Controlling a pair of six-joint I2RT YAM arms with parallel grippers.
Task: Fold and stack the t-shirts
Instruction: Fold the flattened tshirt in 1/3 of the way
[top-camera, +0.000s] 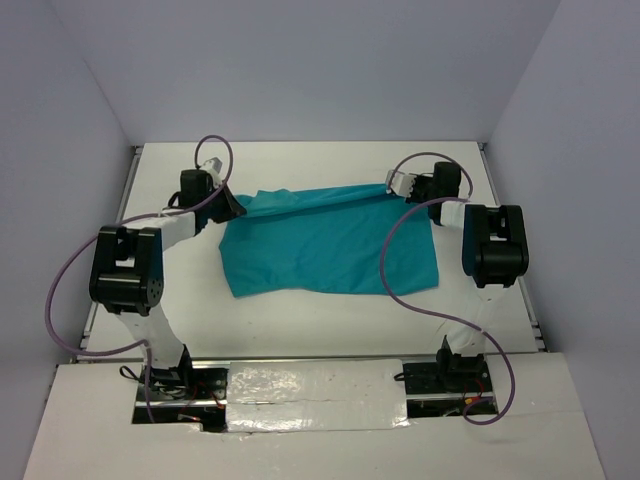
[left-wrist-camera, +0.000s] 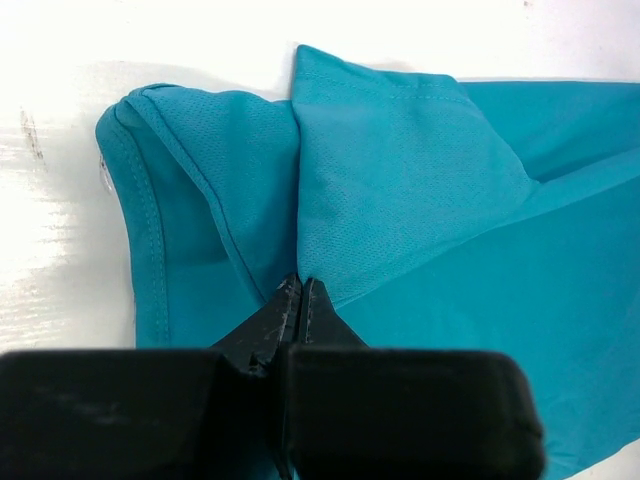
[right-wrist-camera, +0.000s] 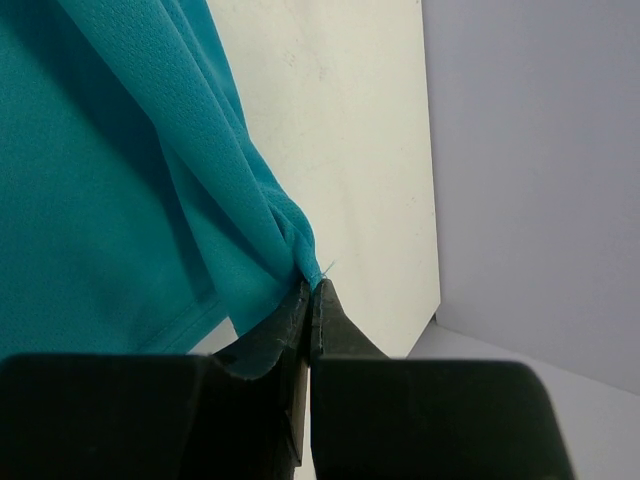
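Note:
The teal t-shirt (top-camera: 330, 245) lies spread on the white table, its far edge lifted into a fold between the two grippers. My left gripper (top-camera: 236, 204) is shut on the shirt's far left corner; in the left wrist view the left gripper (left-wrist-camera: 301, 285) pinches a fold of the shirt (left-wrist-camera: 400, 180) beside a stitched hem. My right gripper (top-camera: 392, 185) is shut on the far right corner; in the right wrist view the right gripper (right-wrist-camera: 311, 288) pinches a bunched tip of the shirt (right-wrist-camera: 120, 180) above the table.
The white table (top-camera: 330, 320) is walled by grey panels at left, right and back. Its right edge and wall show in the right wrist view (right-wrist-camera: 430, 200). Purple cables loop from both arms. A foil-covered strip (top-camera: 315, 385) lies between the arm bases.

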